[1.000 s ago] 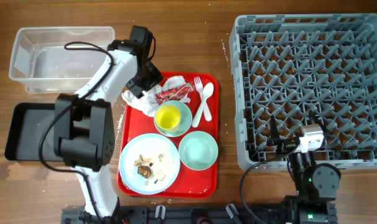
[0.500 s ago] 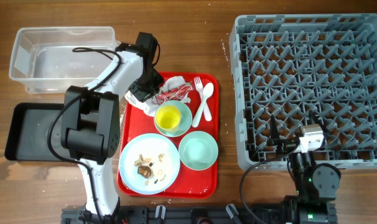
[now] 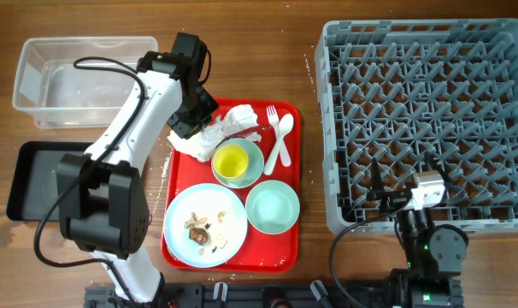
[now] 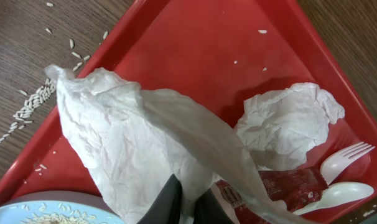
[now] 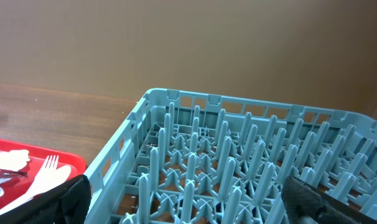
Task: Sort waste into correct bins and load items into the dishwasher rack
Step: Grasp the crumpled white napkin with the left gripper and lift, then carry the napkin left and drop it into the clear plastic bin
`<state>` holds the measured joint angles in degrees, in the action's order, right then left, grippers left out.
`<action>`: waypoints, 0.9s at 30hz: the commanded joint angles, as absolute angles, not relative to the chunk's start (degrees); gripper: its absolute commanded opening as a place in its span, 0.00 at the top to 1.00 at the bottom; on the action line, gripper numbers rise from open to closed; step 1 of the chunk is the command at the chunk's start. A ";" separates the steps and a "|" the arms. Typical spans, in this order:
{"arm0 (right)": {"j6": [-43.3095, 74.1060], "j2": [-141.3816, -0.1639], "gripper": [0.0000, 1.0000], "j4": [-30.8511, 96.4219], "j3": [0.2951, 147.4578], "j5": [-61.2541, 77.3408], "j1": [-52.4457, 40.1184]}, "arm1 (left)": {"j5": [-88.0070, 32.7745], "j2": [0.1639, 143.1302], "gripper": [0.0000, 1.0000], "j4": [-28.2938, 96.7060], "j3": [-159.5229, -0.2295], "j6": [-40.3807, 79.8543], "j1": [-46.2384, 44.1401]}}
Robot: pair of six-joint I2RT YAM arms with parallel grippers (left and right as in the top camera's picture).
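My left gripper is shut on a crumpled white napkin, which hangs from it over the far left corner of the red serving tray. A second napkin and the red-and-white wrapper lie just beyond on the tray. Beside them are the white fork and spoon. The yellow cup stands in a light blue bowl. The mint bowl and the plate with food scraps are nearer. My right gripper is open at the dishwasher rack's near edge.
The clear tub stands at the far left, with the black tray in front of it. Loose rice grains lie on the wood by the red tray's corner.
My left gripper has shut on the napkin and raised it, so it now drapes over the wrapper. The right arm has not moved.
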<state>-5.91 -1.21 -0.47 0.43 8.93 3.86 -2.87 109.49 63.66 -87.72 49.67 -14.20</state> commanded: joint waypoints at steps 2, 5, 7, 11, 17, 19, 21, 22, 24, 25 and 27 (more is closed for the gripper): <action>-6.46 -0.80 0.00 -0.64 0.30 8.62 4.14 | -0.97 108.84 0.96 63.90 -88.25 49.95 -14.26; -6.48 -0.80 0.00 -0.64 0.30 8.62 4.14 | -0.08 107.26 0.96 63.77 -88.64 49.93 -12.51; -6.48 -0.80 0.00 -0.64 0.30 8.62 4.14 | 0.73 105.75 0.96 63.77 -88.64 49.93 -11.38; -6.46 -0.80 0.00 -0.64 0.30 8.62 4.14 | 2.52 101.34 0.96 63.02 -88.64 49.95 -8.82; -6.46 -0.80 0.00 -0.64 0.30 8.62 4.14 | 4.49 96.03 0.96 57.87 -88.64 49.95 -3.68; -6.46 -0.80 0.00 -0.64 0.30 8.62 4.14 | 7.29 95.77 0.96 50.96 -88.64 49.95 -1.63; -6.48 -0.80 0.00 -0.64 0.30 8.62 4.14 | 12.21 95.98 0.96 44.60 -88.62 49.95 0.03; -6.48 -0.80 0.00 -0.64 0.30 8.62 4.14 | 14.96 96.12 0.96 40.93 -88.62 49.95 0.97; -6.48 -0.80 0.00 -0.64 0.30 8.62 4.14 | 17.56 96.73 0.96 35.51 -88.62 49.93 2.55; -6.48 -0.80 0.00 -0.64 0.30 8.62 4.14 | 17.61 97.25 0.96 32.99 -88.62 49.95 3.73; -6.48 -0.80 0.00 -0.64 0.30 8.62 4.14 | 17.67 98.17 0.96 32.10 -88.62 49.98 4.91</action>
